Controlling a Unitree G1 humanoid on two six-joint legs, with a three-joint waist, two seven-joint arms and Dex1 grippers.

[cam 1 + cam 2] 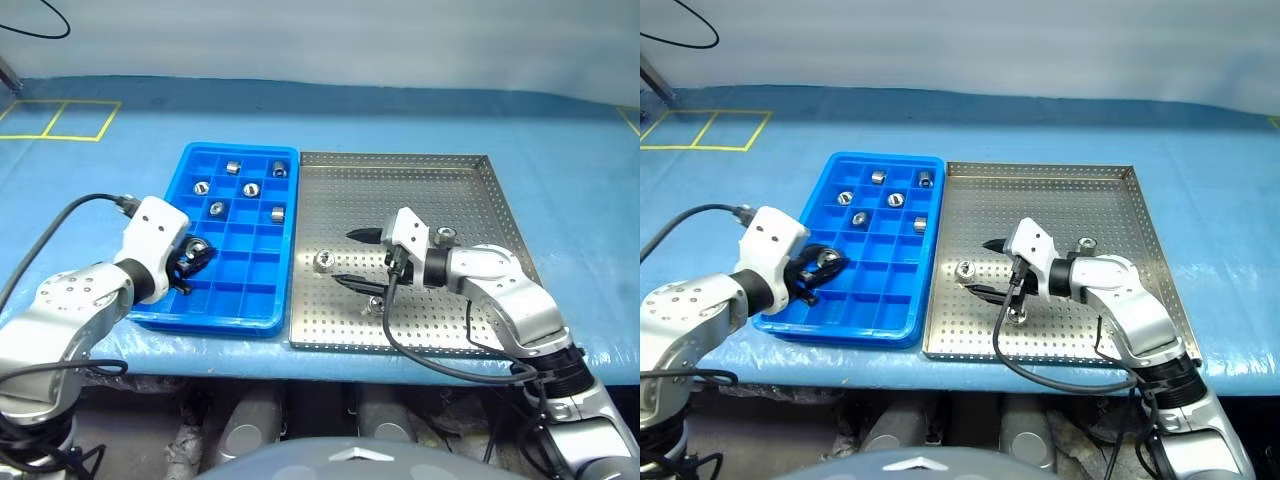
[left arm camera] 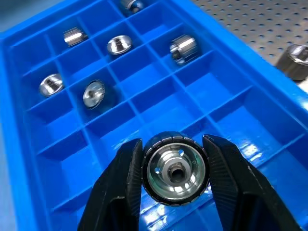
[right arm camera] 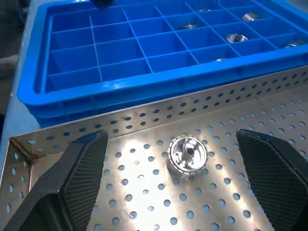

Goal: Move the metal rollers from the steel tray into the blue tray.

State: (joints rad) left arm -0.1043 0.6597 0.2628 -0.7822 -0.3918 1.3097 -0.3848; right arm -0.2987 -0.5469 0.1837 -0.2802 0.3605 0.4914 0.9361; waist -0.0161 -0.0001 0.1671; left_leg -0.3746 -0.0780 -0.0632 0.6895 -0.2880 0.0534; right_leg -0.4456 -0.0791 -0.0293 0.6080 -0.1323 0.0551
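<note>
Six metal rollers (image 1: 249, 189) already sit in the blue tray (image 1: 170, 318), above which the left claw (image 2: 175, 169) pinches a seventh for dropping into a compartment, while the right claw (image 3: 183, 178) spreads wide around another roller (image 3: 187, 153) on the steel tray (image 1: 460, 200), likely readying the next pick.

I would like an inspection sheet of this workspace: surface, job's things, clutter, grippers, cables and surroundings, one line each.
Surface: pale blue table cover, both trays side by side on it.
Job's things: blue tray holds six metal rollers in separate compartments; steel tray has three rollers, one near its edge beside the blue tray.
Clutter: nothing seen.
Grippers: left gripper shut on a roller above the blue tray; right gripper open, its fingers either side of the roller near the edge.
Cables: black cable loops from the right wrist over the steel tray; another runs from the left wrist.
Surroundings: yellow lines on the table cover.
</note>
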